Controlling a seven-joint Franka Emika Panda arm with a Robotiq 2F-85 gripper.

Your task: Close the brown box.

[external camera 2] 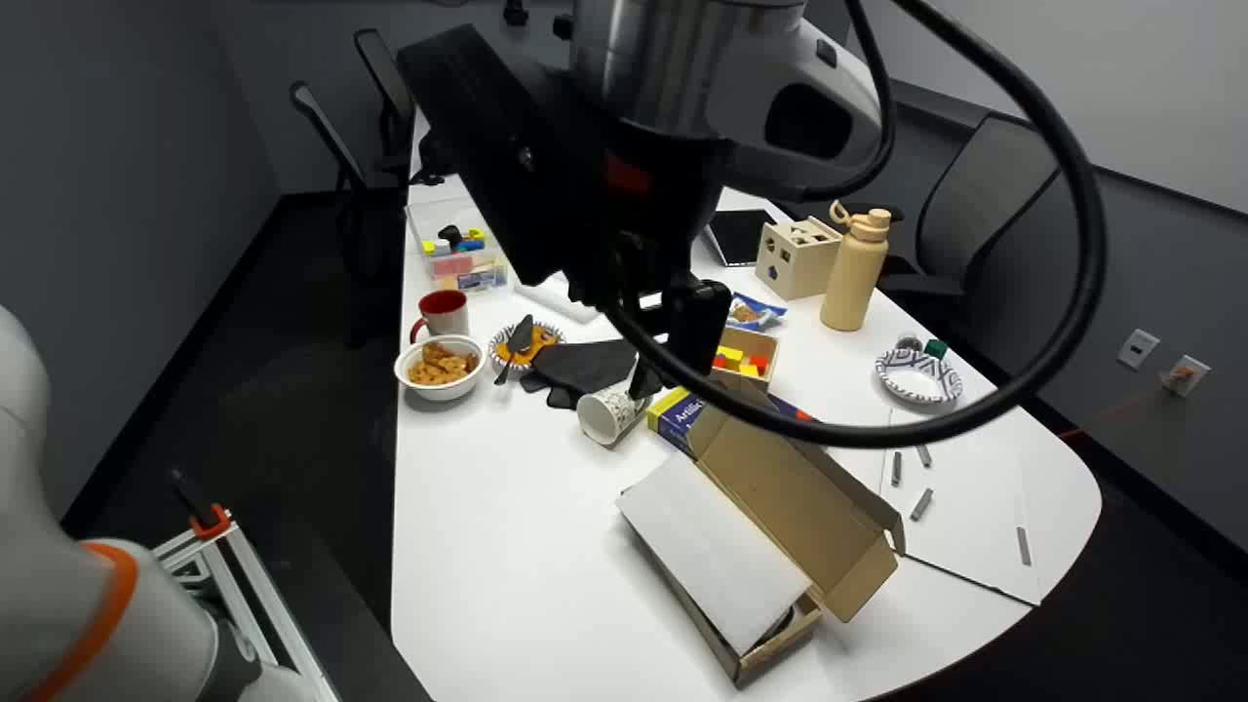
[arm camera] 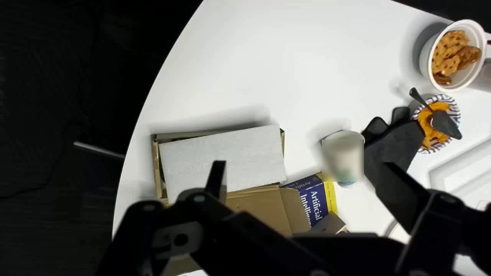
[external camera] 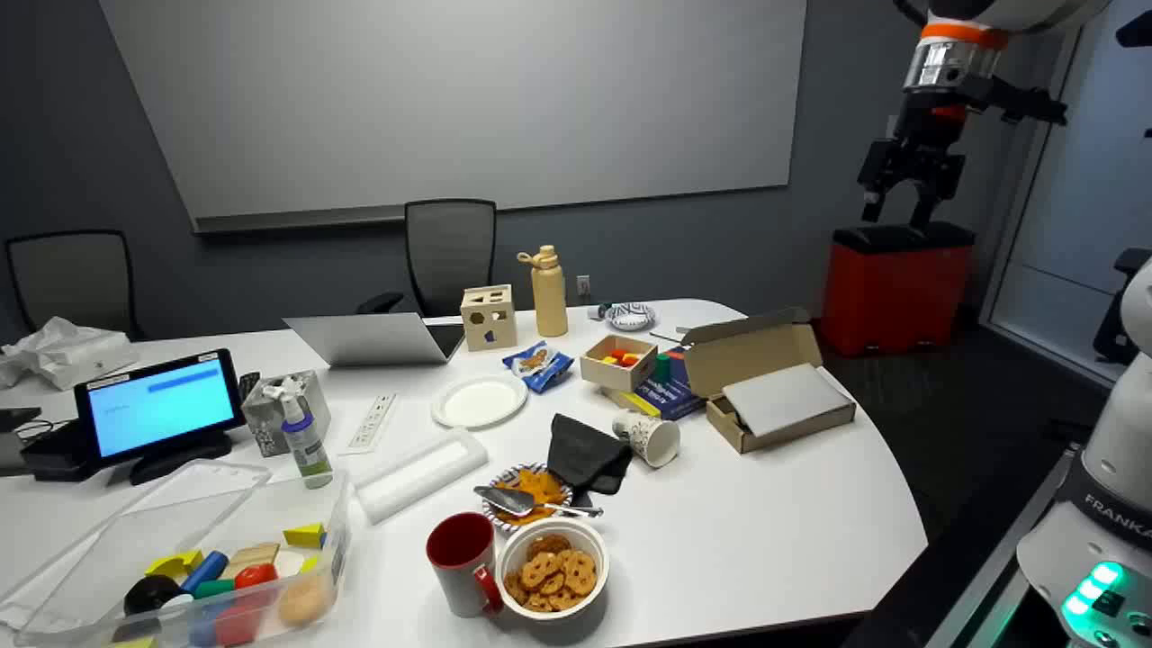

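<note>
The brown box (external camera: 751,355) stands near the rounded end of the white table, with its lid open and tilted back from the base. It also shows in an exterior view (external camera 2: 795,502) and in the wrist view (arm camera: 257,207). A white slab (external camera 2: 717,551) lies askew on the base, overlapping its rim; something dark shows under it. My gripper (external camera: 895,218) is open and empty, high above the table. In the wrist view its fingers (arm camera: 305,168) are wide apart; the left finger covers part of the lid and slab. The lid's far part is hidden there.
A blue and yellow book (arm camera: 312,201) lies beside the lid, partly under its side flap. A tipped paper cup (external camera: 650,438), a black glove (external camera: 585,454) and a wooden tray of blocks (external camera: 621,363) are near. A bottle (external camera 2: 855,273) stands farther back.
</note>
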